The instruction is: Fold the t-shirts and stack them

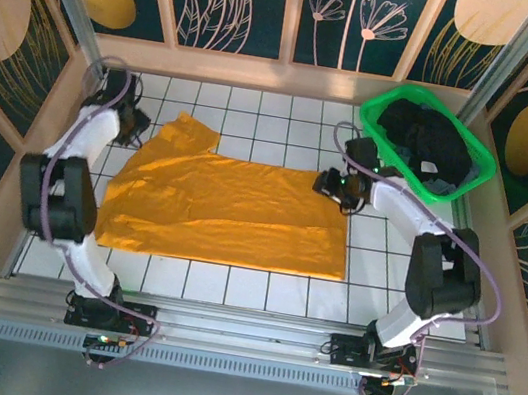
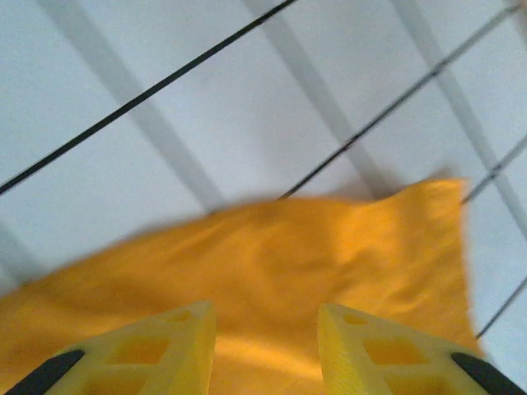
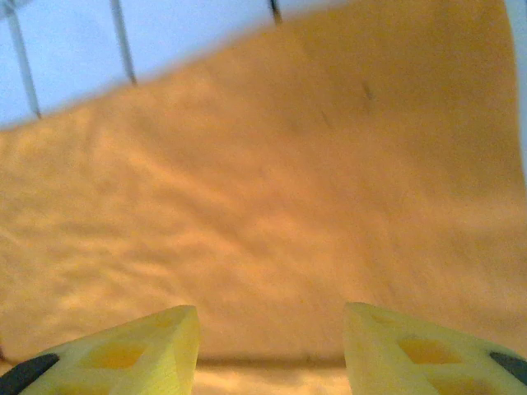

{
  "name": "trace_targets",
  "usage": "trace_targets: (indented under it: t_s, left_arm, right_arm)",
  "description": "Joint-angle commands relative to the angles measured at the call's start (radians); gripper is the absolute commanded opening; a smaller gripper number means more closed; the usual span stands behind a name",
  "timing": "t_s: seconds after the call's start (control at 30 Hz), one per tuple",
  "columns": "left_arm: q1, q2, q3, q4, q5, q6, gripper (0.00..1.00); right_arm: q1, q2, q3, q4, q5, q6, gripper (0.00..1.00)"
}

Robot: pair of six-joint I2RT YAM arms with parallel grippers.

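Your t-shirt (image 1: pixel 227 207) lies spread flat on the tiled table (image 1: pixel 230 281), beside the green basket (image 1: pixel 465 186) and just clear of it. One sleeve sticks out at the end farthest from the basket. The right gripper (image 1: pixel 329 183) hovers over the shirt edge nearest the basket, its fingers apart with nothing between them. The left gripper (image 1: pixel 146 129) is at the end away from the basket, by that sleeve, also spread and empty. The fold looks not yet pinched. Bring both sets of fingers low enough to catch this thin cloth cleanly, then close at matching points on each end. Lift together so the edge travels level and no wrinkle is dragged toward the basket.
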State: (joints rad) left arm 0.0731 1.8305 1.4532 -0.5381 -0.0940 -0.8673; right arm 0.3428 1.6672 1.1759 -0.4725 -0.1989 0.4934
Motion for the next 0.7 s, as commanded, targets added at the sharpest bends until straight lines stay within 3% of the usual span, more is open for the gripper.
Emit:
trace_targets:
  t_s: [0.0,0.1,0.27,0.67]
  left_arm:
    - [-0.047,0.193,0.205,-0.032,0.024,0.171,0.38]
    - [-0.080,0.352,0.416,-0.062,0.001,0.228,0.36]
    - [-0.092,0.518,0.581,-0.022,-0.015,0.274,0.37]
    - [-0.133,0.668,0.654,0.048,-0.082,0.331,0.48]
  right_arm:
    - [-0.011,0.116,0.113,0.065,0.008,-0.041,0.49]
    - [-0.013,0.191,0.229,0.046,0.002,-0.050,0.48]
    - [-0.014,0.221,0.295,0.026,-0.007,-0.055,0.48]
    - [-0.021,0.181,0.243,0.015,-0.026,-0.058,0.48]
